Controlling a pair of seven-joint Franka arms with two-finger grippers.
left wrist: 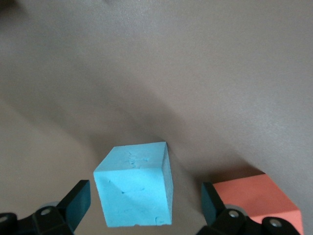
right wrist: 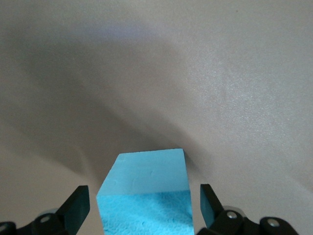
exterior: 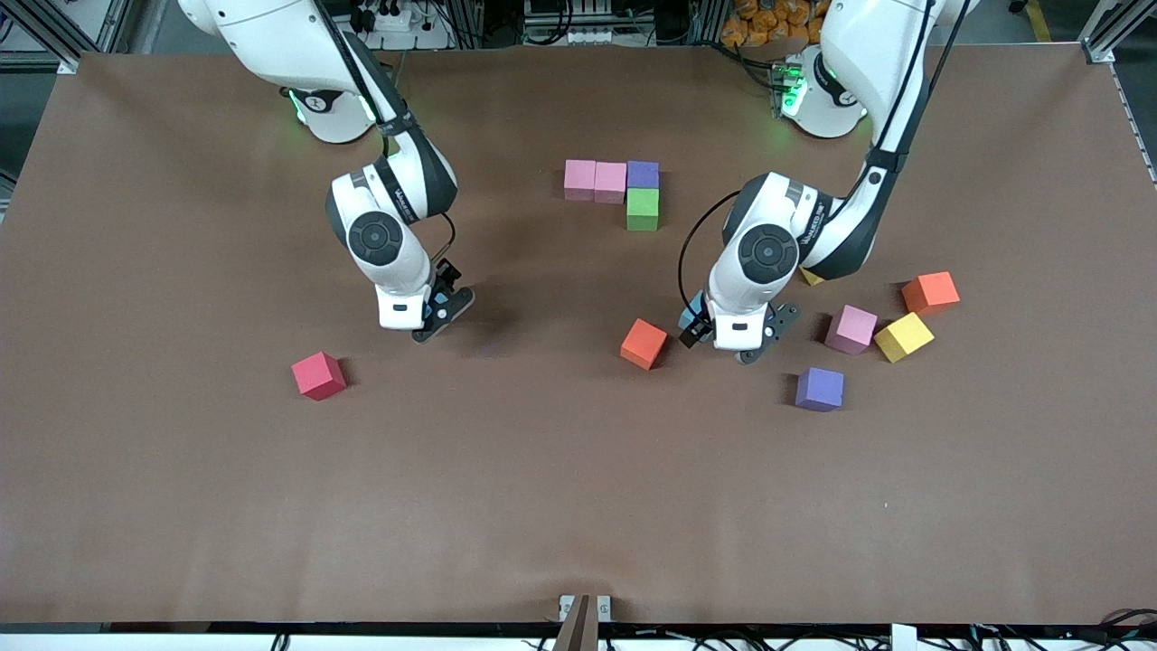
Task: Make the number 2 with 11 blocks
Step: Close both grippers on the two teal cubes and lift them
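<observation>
- The left tool [exterior: 734, 342] is seen low over the tabletop [exterior: 560, 488], between the orange block [exterior: 644, 344] and a loose pink block [exterior: 851, 329].
- In the left wrist view its fingers [left wrist: 78, 200] are spread wide, with a blue block [left wrist: 135, 185] standing between them; a gap is visible at each side, so nothing is pinched. The orange block [left wrist: 259, 198] is seen just beside one finger.
- The right tool [exterior: 443, 312] is seen low over the tabletop toward the right arm's end.
- In the right wrist view its fingers [right wrist: 77, 205] are likewise spread, and a second blue block [right wrist: 146, 196] sits between them, apart from both pads as far as can be told.
- The started number 2 [exterior: 613, 186] lies near the robots' bases: two pink blocks [exterior: 579, 175] and a purple block [exterior: 643, 174] are set in a touching row, and a green block [exterior: 643, 208] is placed against the purple one, nearer to the front camera.
- A red block [exterior: 319, 375] lies alone toward the right arm's end, nearer to the front camera than the right tool.
- Toward the left arm's end, a red-orange block [exterior: 930, 292], a yellow cube [exterior: 903, 336] and a second purple block [exterior: 820, 389] are scattered; the yellow cube is just beside the loose pink block.
- A corner of another yellow cube [exterior: 811, 278] is seen under the left arm.
</observation>
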